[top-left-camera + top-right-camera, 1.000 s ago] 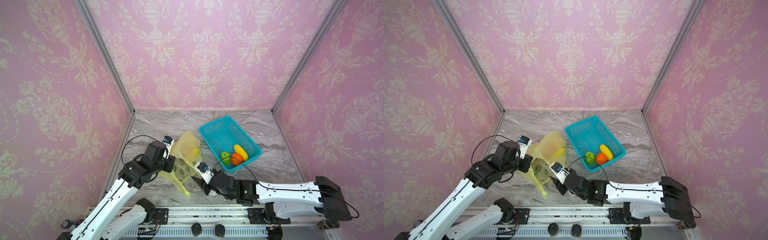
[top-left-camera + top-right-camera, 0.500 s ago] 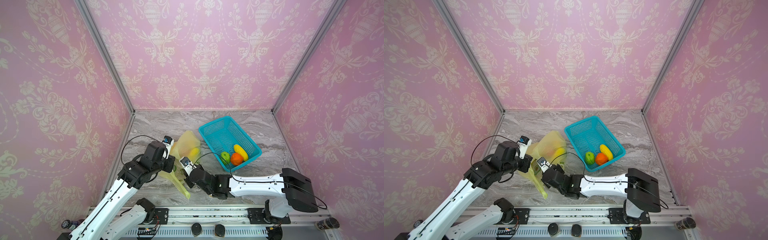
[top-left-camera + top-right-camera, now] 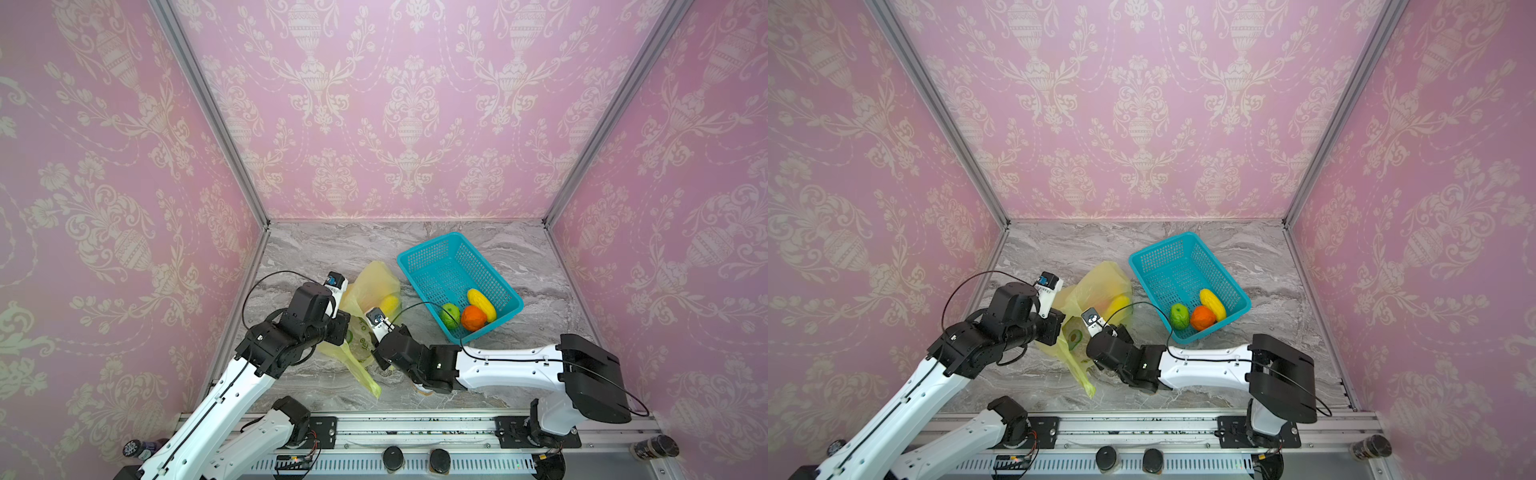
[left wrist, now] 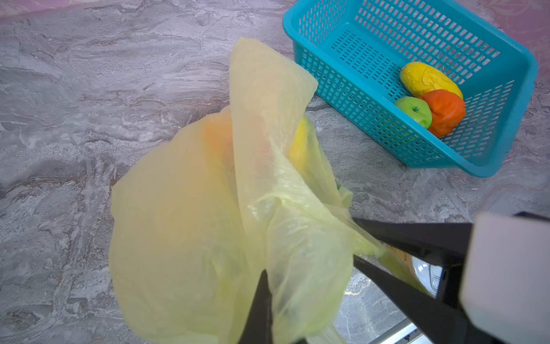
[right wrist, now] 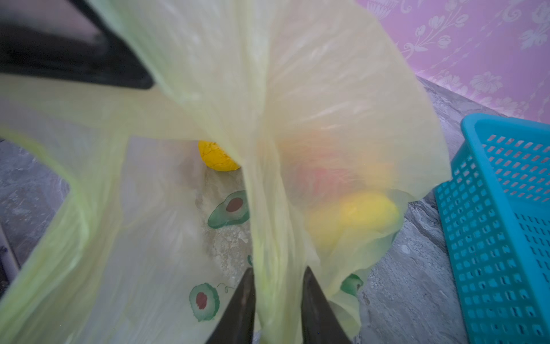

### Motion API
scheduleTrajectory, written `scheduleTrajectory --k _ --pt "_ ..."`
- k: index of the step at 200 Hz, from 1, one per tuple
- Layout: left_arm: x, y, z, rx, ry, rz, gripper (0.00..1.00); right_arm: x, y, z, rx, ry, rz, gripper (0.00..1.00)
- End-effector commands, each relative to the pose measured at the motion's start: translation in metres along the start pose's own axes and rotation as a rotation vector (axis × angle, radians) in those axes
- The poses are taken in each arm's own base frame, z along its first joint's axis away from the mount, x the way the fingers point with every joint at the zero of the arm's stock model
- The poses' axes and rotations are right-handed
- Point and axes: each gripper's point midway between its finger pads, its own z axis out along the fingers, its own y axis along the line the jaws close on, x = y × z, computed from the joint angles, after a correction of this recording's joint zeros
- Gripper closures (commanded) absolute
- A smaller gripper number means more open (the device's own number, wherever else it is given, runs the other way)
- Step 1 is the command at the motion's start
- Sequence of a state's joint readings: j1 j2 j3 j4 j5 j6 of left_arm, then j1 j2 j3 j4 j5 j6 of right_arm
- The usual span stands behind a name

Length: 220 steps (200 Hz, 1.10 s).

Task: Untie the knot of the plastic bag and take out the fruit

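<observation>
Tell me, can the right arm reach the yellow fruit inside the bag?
Probably not yet: the right fingers straddle a fold of the plastic bag that hangs before the yellow fruit, though the left fingers hold the mouth open.

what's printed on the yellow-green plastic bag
Green avocado prints with brown pits; clearest in right wrist view.

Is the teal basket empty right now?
No, a green apple, an orange and a yellow fruit lie together in one corner of the basket.
</observation>
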<state>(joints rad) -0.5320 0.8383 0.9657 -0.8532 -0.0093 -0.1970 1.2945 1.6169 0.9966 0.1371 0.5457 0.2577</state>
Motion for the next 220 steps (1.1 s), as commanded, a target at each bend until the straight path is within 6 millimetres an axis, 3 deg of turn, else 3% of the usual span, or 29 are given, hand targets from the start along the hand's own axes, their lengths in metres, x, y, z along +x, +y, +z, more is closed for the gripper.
scheduleTrajectory --k 1,12,37,51,75,91,96,100,120,145,153,197,220 --pt "0.002 0.003 0.0 -0.009 0.0 -0.012 1.0 -0.021 0.018 -0.026 -0.037 -0.097 -0.054 0.59" --pt "0.002 0.003 0.0 -0.007 0.001 -0.011 1.0 -0.024 0.018 -0.033 -0.033 -0.114 -0.057 0.5" --pt "0.003 0.003 0.002 -0.006 0.01 -0.011 1.0 -0.029 0.001 -0.036 0.064 -0.123 -0.053 0.44" --pt "0.003 0.002 0.001 -0.004 0.005 -0.011 1.0 -0.027 -0.008 -0.03 0.14 -0.111 -0.075 0.4" --pt "0.002 0.003 -0.001 -0.006 -0.004 -0.011 1.0 -0.014 -0.018 -0.007 0.236 -0.036 -0.102 0.21" --pt "0.002 0.003 -0.001 -0.005 -0.004 -0.011 1.0 -0.004 -0.029 0.008 0.322 0.021 -0.106 0.19" --pt "0.002 0.003 -0.001 -0.005 -0.003 -0.011 1.0 0.003 -0.035 0.012 0.352 0.047 -0.115 0.21" --pt "0.002 0.003 0.0 -0.007 0.0 -0.011 1.0 -0.009 -0.036 0.013 0.366 0.034 -0.094 0.23" --pt "0.003 0.003 0.001 -0.005 0.007 -0.011 1.0 -0.012 -0.058 0.015 0.486 0.052 -0.102 0.4" --pt "0.002 0.003 -0.001 -0.006 -0.001 -0.011 1.0 -0.024 -0.085 0.008 0.568 0.042 -0.084 0.89" --pt "0.002 0.003 -0.001 -0.008 -0.005 -0.013 1.0 -0.029 -0.094 0.004 0.585 0.034 -0.072 1.0" --pt "0.003 0.004 0.001 -0.011 0.009 -0.012 1.0 -0.06 -0.143 -0.03 0.706 -0.042 -0.015 1.0" --pt "0.002 0.004 -0.001 -0.011 0.0 -0.013 1.0 -0.065 -0.166 -0.041 0.753 -0.055 0.038 1.0"
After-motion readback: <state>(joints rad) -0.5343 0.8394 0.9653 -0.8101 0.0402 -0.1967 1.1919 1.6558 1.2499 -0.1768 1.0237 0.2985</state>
